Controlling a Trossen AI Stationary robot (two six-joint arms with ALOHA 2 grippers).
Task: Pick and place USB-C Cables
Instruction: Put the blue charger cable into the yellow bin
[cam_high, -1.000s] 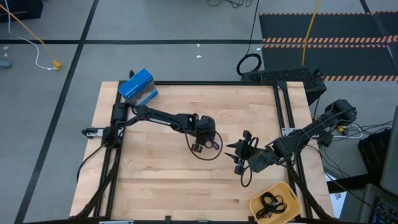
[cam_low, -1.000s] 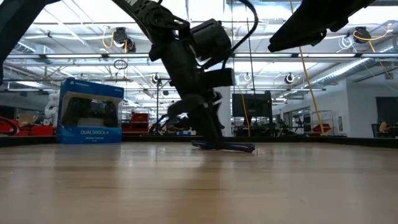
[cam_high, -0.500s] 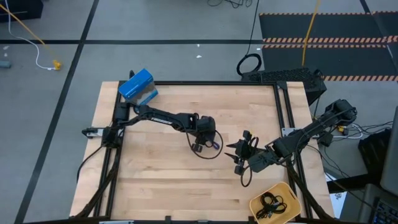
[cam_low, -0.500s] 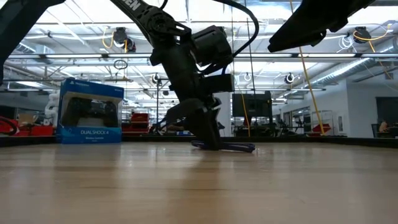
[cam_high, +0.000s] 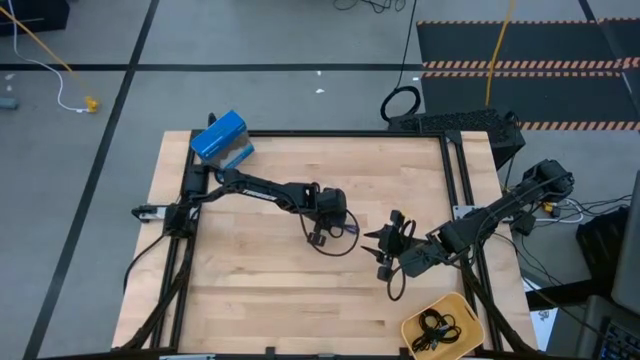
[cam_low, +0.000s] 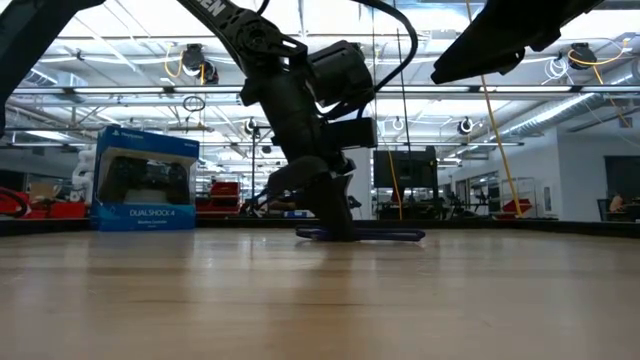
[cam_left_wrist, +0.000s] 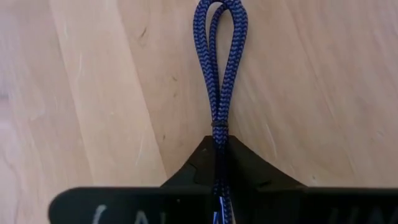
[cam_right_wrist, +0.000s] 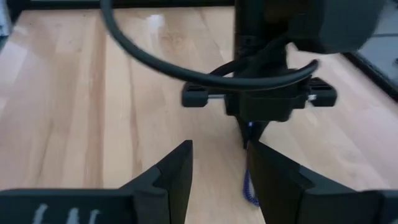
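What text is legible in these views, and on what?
"DUALSHOCK 4": front of the blue box, low view, white letters along the bottom band.
Smaller line under it on the same box: too small to read.
White lettering on the left arm's upper link, low view: cut off at the frame edge, not readable.
High view: "TROSSEN" in white on the same link.
Both wrist views: no readable text.

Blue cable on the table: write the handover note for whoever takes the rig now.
Left tool: shut on the blue cable at mid-table, cable not yet lifted off the wood.
Right tool: open, empty, hanging close beside the left one.
Black cables: in the yellow tray at the table's front right corner.
Done: the black ones are in the tray.
Left: lift the blue cable, carry it to the tray, release.
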